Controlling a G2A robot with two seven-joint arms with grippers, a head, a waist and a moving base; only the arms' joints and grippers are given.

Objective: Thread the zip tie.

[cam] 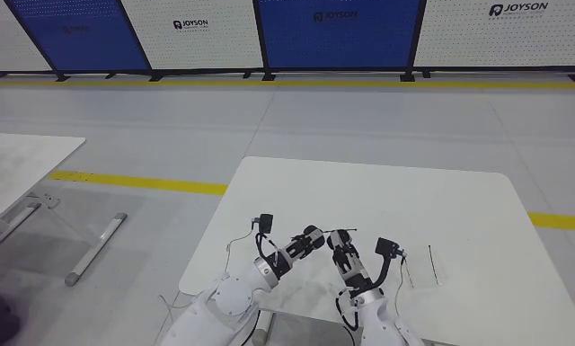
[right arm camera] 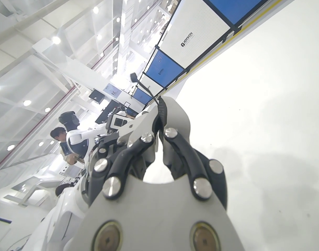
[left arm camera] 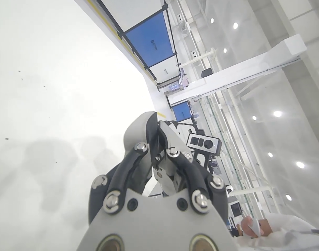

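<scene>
A thin black zip tie (cam: 347,230) is held between both grippers, low over the white table (cam: 377,189) near its front edge. My right gripper (right arm camera: 159,101) is shut on the strap, and the tie's square head (right arm camera: 134,76) sticks out past the fingertips on a curved length of strap. My left gripper (left arm camera: 156,117) is shut too, with a thin sliver of the zip tie (left arm camera: 158,138) between its pads. In the top view the left gripper (cam: 316,235) and right gripper (cam: 338,239) sit tip to tip, almost touching.
Two spare zip ties (cam: 435,263) lie on the table to the right of the arms. A second white table (cam: 27,162) stands off to the left. Yellow floor tape (cam: 135,181) runs behind the work table.
</scene>
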